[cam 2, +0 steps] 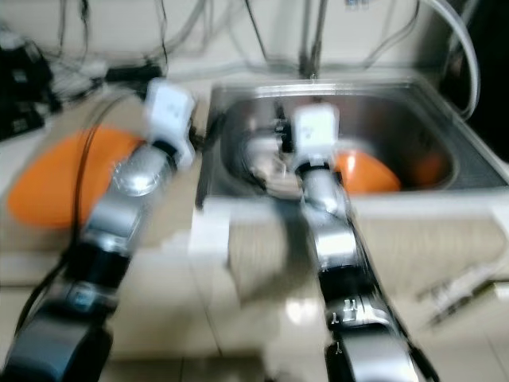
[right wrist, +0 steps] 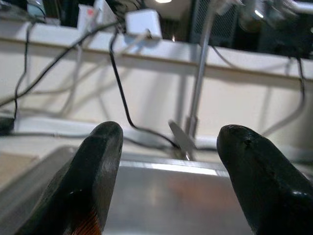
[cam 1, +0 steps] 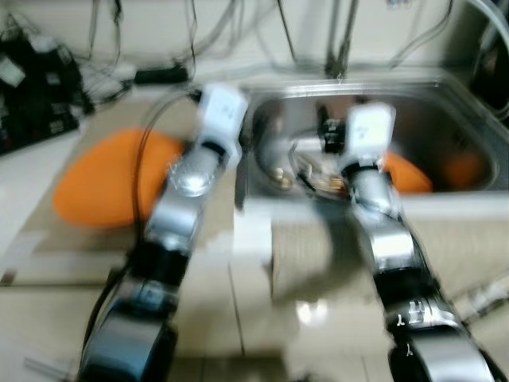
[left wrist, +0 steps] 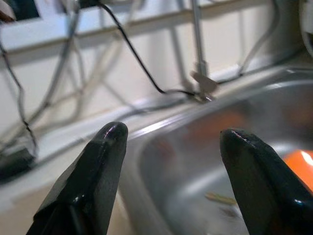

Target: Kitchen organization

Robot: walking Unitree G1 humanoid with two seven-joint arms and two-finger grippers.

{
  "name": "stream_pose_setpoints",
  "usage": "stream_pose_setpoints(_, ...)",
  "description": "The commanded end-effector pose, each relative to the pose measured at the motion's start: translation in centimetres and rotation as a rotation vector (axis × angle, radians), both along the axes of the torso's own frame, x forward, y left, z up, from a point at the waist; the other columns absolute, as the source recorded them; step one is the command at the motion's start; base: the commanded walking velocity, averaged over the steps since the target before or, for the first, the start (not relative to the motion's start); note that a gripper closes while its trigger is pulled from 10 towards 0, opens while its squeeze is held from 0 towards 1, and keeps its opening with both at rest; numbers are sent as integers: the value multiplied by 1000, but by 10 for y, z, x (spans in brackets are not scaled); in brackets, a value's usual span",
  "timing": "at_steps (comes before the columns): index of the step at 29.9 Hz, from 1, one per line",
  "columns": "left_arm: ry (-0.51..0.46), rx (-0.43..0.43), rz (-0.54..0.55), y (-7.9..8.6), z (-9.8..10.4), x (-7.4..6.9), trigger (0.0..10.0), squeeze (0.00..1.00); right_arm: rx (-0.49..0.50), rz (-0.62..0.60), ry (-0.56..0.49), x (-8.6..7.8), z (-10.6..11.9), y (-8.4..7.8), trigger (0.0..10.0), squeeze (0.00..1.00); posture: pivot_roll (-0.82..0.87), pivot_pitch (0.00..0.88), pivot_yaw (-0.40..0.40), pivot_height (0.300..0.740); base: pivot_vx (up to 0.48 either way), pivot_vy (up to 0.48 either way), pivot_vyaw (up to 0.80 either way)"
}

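Two grippers, left gripper and right gripper, hold their fingers spread open at the stainless steel sink. Head views, blurred, add an orange round plate on the table and an orange dish inside the sink.

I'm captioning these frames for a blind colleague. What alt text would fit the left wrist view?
The left gripper is open, its two black fingers spread apart by the left edge of a stainless steel sink. Part of an orange object lies in the basin. Behind the sink, blurred cables hang along a pale wall.
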State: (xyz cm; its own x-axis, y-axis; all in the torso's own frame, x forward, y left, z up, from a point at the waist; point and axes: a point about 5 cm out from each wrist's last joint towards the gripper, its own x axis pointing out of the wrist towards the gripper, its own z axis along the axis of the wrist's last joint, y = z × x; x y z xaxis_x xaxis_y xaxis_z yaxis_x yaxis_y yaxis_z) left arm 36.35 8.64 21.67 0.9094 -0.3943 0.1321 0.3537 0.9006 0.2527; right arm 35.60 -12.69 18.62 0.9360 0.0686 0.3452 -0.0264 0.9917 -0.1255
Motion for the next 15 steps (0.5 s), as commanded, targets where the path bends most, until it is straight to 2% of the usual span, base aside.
stream_pose_setpoints(1,-13,1,37,9,5,2,10000,0,3,37,-9,0,4,12,10000,0,33,0,32,740,0,0,0)
stream_pose_setpoints(8,-4,-1,31,9,10,2,10000,0,-1,50,-11,-1,4,14,10000,0,34,0,32,740,0,0,0)
stream_pose_setpoints(11,43,47,46,14,12,5,10000,0,-5,56,-19,-1,6,15,10000,0,35,0,35,740,0,0,0)
stream_pose_setpoints(15,97,113,76,28,16,13,10000,0,-2,51,-15,0,7,12,10000,0,41,0,38,740,0,0,0)
